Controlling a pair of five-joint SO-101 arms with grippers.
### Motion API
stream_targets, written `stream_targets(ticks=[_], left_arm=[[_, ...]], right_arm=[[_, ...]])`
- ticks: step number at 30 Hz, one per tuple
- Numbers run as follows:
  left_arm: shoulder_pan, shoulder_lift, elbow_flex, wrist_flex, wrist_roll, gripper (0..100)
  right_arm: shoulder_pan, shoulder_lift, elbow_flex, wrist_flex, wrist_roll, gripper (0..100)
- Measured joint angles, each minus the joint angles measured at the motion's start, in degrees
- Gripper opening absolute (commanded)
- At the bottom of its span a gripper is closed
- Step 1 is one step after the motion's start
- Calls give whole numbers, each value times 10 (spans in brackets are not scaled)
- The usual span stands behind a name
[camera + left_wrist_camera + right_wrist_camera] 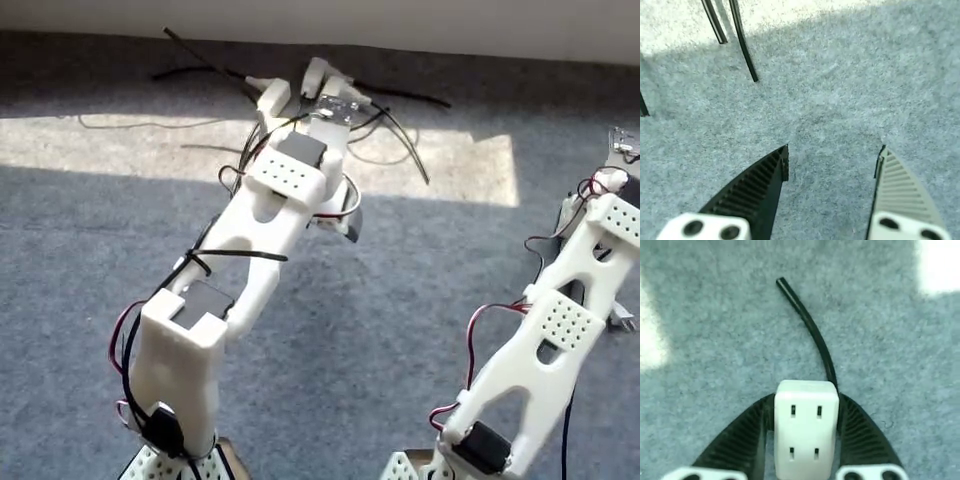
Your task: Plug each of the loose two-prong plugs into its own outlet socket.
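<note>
The right gripper (pixel 805 401) is closed on the two sides of a white outlet block (pixel 804 435). Its black ribbed fingers (pixel 747 435) press the block's flanks, and the face with two pairs of slots is turned up to the wrist camera. The block's near end is cut off at the picture's edge, so how far back it sits between the fingers cannot be told. A black cord (pixel 810 325) leaves the block's far end just beside one finger, which hides its root. It curves away over the grey surface (pixel 715 315) to a blunt free end lying there. The left gripper (pixel 834 152) is spread wide with nothing between its fingers, one black (pixel 757 185) and one pale grey (pixel 900 185). It is over bare surface, and whether the tips touch it cannot be told. Beyond it two black cables (pixel 742 45) run from a sunlit patch (pixel 680 20) into the shade. Both end on the surface and leave the picture at their far ends; what they belong to is unclear. In the high view the left arm (pixel 265 225) stretches toward the surface's far edge. Its own body covers much of its gripper, and the white parts and wiring there are hard to sort out among more black cables (pixel 205 58). The right arm (pixel 560 320) stands near the surface's right edge, its end cut off.
</note>
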Motion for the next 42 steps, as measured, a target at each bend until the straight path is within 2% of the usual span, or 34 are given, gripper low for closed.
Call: stream_targets(ticks=[5,13,19,24,30,33,36,39,42], left_arm=[[-2,0,0,-3,0,280],[-20,0,13,-23,0,280],[-92,0,-19,-22,0,280],[-166,0,-110,33,0,280],[-282,0,-199,63,0,280],[-320,0,-207,63,1,280],[-326,0,-207,63,0,280],[-324,0,-207,63,0,280],[-326,0,-207,64,0,280]], right_arm=[[-13,-45,-15,62,-16,70],[-108,-192,11,69,-232,70],[-214,-257,193,69,-388,70],[-330,-314,313,70,-462,70],[-478,-332,371,65,-564,74],[-546,-310,373,35,-588,89],[-588,-262,374,1,-596,177],[-592,-235,374,-9,-607,249],[-584,-230,374,-11,-627,259]])
